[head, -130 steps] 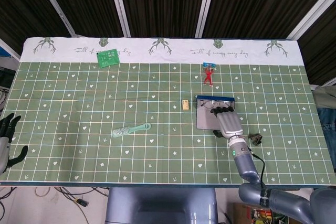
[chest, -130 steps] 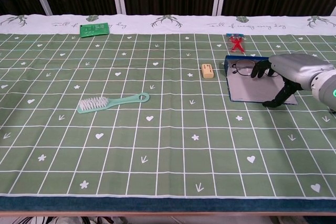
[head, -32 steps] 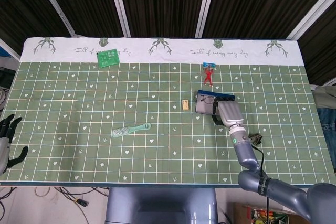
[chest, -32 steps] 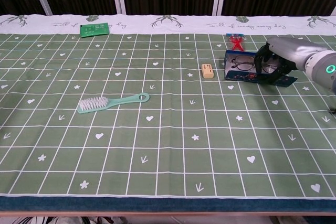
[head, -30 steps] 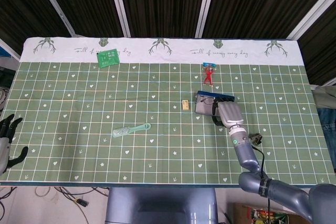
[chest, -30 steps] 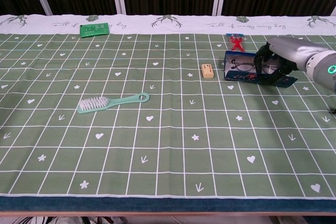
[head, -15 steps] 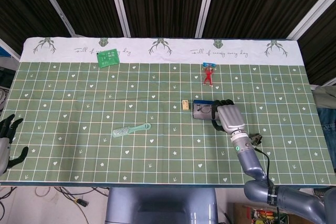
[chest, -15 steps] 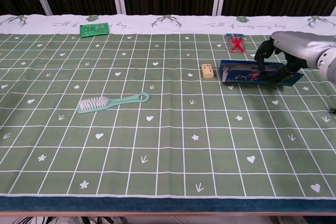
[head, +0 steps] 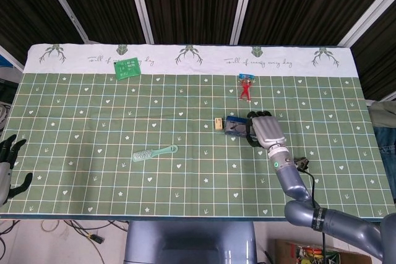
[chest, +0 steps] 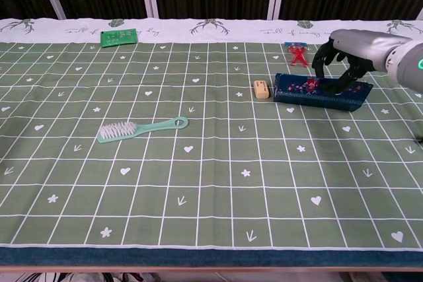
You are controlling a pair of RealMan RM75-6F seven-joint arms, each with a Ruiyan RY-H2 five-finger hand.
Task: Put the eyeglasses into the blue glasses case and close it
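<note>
Blue glasses case [chest: 320,92] lies shut under right hand [chest: 344,52]; fingers spread, tips seemingly pressing lid. Left hand [head: 7,164] open, far from case.

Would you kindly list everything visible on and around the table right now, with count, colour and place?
glasses case: 1, blue, lid down, right of centre.
eraser-like block: 1, tan, just left of the case.
red clip-like item: 1, behind the case.
brush: 1, mint green, left of centre.
green card: 1, back edge, left of centre.
tablecloth: 1, green grid with a white border.
right hand: 1, grey and black, fingers resting on the case lid.
left hand: 1, black, at the table's left edge, holding nothing.
</note>
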